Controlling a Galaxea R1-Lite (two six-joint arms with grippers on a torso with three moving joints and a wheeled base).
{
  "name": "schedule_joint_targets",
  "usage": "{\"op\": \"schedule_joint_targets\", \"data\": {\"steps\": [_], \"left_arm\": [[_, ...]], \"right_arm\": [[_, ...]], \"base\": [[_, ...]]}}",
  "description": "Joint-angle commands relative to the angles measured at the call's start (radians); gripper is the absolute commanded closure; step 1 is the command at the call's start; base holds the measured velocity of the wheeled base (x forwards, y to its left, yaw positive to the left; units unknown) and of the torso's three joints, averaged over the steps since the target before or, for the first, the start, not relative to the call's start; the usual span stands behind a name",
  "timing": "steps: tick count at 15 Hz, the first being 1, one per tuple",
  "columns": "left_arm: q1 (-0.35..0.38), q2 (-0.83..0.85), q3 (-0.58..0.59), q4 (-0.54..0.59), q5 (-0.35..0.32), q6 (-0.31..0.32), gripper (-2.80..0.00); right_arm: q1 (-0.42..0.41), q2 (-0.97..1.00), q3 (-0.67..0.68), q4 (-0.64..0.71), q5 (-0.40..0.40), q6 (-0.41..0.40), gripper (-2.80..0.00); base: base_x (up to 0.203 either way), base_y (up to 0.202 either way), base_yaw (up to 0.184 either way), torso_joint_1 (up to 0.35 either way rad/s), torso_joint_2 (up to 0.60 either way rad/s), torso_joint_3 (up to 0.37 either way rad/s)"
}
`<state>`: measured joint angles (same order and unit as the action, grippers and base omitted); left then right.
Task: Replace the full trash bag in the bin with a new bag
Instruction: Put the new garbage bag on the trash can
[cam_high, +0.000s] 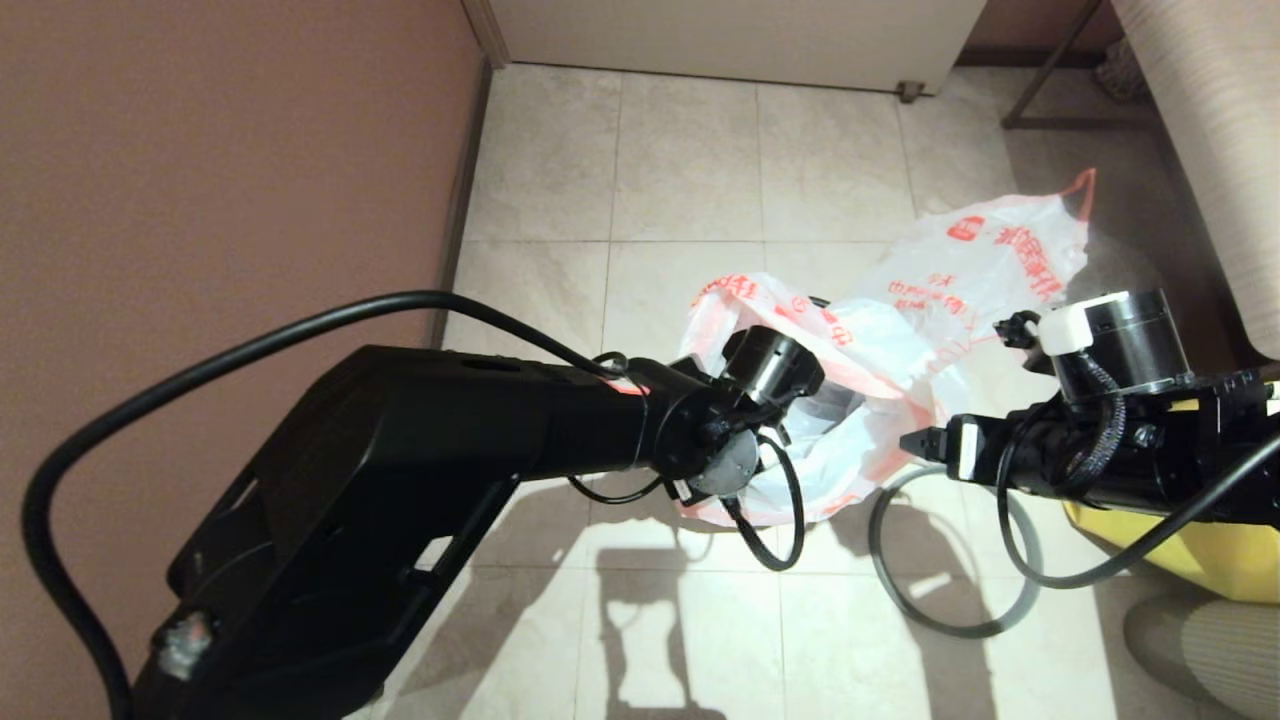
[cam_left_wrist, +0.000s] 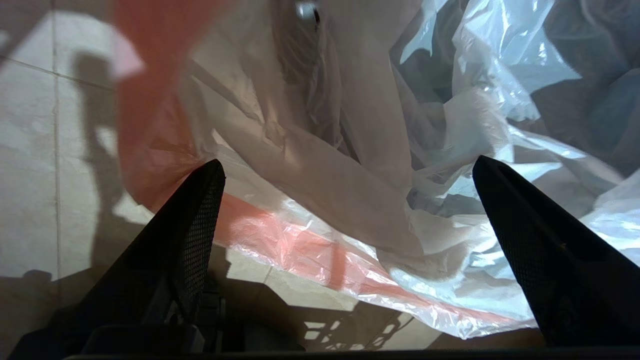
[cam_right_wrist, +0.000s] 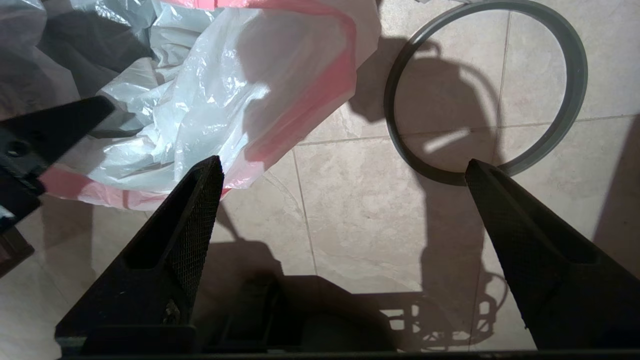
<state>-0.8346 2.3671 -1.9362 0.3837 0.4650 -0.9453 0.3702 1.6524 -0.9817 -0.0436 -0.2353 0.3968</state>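
The left gripper (cam_left_wrist: 345, 180) hangs with its jaws spread wide and empty over the open mouth of a white red-printed bag (cam_high: 850, 400) that seems draped in the bin (the bin itself is hidden under the plastic, so I can't say how well it sits). The right gripper (cam_right_wrist: 342, 172), equally wide and holding nothing, hovers above bare floor (cam_high: 680, 160), just beside the bag's red-edged rim. The grey ring (cam_right_wrist: 570, 85) lies loose on the tiles near it. By my reckoning the lining is under way, while spreading the bag and pressing the ring back on remain; whether the full bag is gone I cannot tell.
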Motion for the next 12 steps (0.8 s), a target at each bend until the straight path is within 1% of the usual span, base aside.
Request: {"op": "schedule_joint_targets", "data": {"steps": [1,2,3,4,7,9,12], "left_arm": [[0.008,0.052,-0.01,-0.007,0.004,-0.006,-2.8],[0.018,0.062,-0.01,-0.028,0.006,-0.004,-1.32],[0.022,0.066,-0.009,-0.048,0.006,0.005,0.0],[0.029,0.065,-0.009,-0.059,0.011,0.025,0.0],[0.031,0.054,-0.009,-0.06,0.026,0.026,0.0],[0.032,0.055,-0.009,-0.061,0.045,0.023,0.0],[0.044,0.041,-0.009,-0.069,0.045,0.019,0.0]], "right_arm": [[0.002,-0.019,0.001,0.0,0.002,0.003,-2.8],[0.007,-0.035,0.002,0.001,0.002,0.003,-2.8],[0.012,-0.052,0.004,0.005,0.002,0.004,-2.8],[0.018,-0.076,0.005,0.009,0.002,0.004,-2.8],[0.048,-0.119,0.006,0.026,0.002,0.004,-2.8],[0.085,-0.112,0.009,0.027,0.002,0.006,-2.8],[0.131,-0.059,0.006,0.019,-0.003,0.008,-2.8]], "base": [[0.0,0.0,0.0,0.0,0.0,0.0],[0.0,0.0,0.0,0.0,0.0,0.0],[0.0,0.0,0.0,0.0,0.0,0.0],[0.0,0.0,0.0,0.0,0.0,0.0],[0.0,0.0,0.0,0.0,0.0,0.0],[0.0,0.0,0.0,0.0,0.0,0.0],[0.0,0.0,0.0,0.0,0.0,0.0]]}}
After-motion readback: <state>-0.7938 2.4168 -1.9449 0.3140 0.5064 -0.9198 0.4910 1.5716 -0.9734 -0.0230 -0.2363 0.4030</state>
